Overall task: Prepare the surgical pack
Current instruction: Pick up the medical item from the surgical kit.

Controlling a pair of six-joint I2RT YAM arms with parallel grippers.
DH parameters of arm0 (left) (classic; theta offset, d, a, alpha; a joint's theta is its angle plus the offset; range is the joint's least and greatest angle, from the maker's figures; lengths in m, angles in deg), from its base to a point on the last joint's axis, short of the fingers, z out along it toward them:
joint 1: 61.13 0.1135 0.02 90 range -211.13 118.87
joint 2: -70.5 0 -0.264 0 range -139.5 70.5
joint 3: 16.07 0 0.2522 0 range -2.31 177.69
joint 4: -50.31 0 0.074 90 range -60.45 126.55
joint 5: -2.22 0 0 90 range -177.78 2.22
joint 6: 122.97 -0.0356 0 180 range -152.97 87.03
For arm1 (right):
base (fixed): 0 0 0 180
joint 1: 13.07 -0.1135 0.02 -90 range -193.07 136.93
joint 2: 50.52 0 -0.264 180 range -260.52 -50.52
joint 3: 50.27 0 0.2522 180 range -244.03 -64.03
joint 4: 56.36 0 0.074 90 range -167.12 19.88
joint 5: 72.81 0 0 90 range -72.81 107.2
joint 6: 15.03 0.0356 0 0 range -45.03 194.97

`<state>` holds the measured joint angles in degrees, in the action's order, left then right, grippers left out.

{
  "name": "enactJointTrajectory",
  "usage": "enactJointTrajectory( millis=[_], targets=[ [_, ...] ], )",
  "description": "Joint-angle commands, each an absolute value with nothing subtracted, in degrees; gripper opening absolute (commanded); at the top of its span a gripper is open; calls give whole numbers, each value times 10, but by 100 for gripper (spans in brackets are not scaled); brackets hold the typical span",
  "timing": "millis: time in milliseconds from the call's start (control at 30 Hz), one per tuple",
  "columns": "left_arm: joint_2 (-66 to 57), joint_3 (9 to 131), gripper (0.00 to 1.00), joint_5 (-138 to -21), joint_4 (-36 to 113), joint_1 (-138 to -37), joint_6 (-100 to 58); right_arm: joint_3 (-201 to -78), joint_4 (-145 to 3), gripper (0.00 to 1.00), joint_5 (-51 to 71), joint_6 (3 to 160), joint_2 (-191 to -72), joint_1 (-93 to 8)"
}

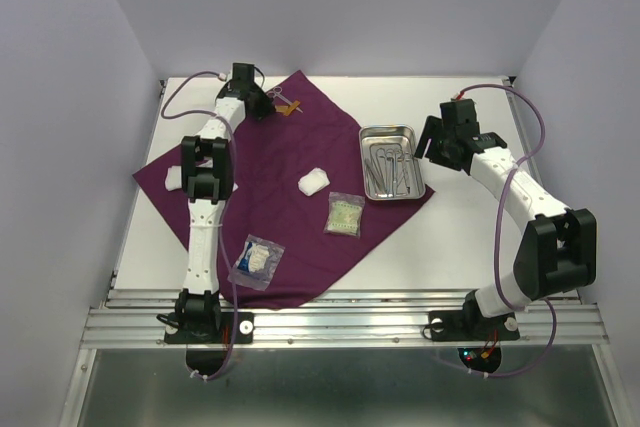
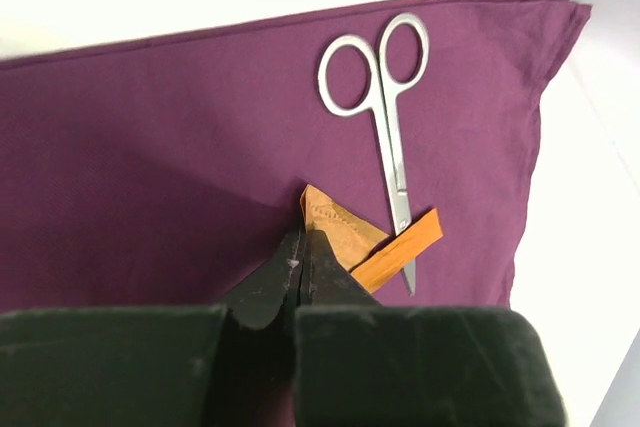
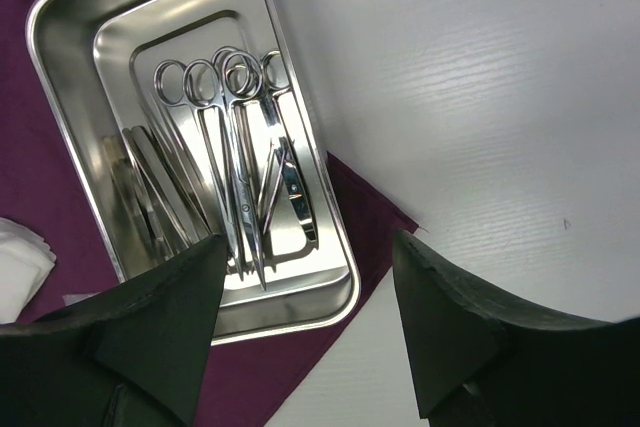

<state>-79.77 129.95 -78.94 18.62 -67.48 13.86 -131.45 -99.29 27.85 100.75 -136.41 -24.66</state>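
Observation:
The dark-purple cloth (image 1: 290, 222) lies spread like a diamond on the table. My left gripper (image 1: 270, 97) is at the cloth's far corner, shut on the edge of a tan packet (image 2: 345, 230) with an orange strip (image 2: 408, 245). Metal scissors (image 2: 388, 117) lie flat on the cloth (image 2: 150, 147) just beyond the left gripper (image 2: 303, 235), their tip under the strip. The steel tray (image 1: 366, 162) sits on the cloth's right corner and holds scissors and tweezers (image 3: 240, 147). My right gripper (image 3: 308, 243) hovers open beside the tray's right rim.
Two white gauze pads (image 1: 315, 181) (image 1: 173, 178) rest on the cloth. A clear packet (image 1: 344, 214) lies mid-cloth and another with blue print (image 1: 257, 260) near the front edge. White walls enclose the table; a metal rail (image 1: 340, 322) runs along the front.

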Motion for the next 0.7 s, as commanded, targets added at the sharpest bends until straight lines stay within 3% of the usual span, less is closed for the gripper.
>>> enactJointTrajectory(
  millis=[0,667],
  targets=[
    [-719,1266,0,-808,177,-672,115,-1318,-988,72,272,1015,-1342,-244],
    [-625,1197,0,-800,177,-698,54,-1307,-980,71,262,1019,-1335,-244]
  ],
)
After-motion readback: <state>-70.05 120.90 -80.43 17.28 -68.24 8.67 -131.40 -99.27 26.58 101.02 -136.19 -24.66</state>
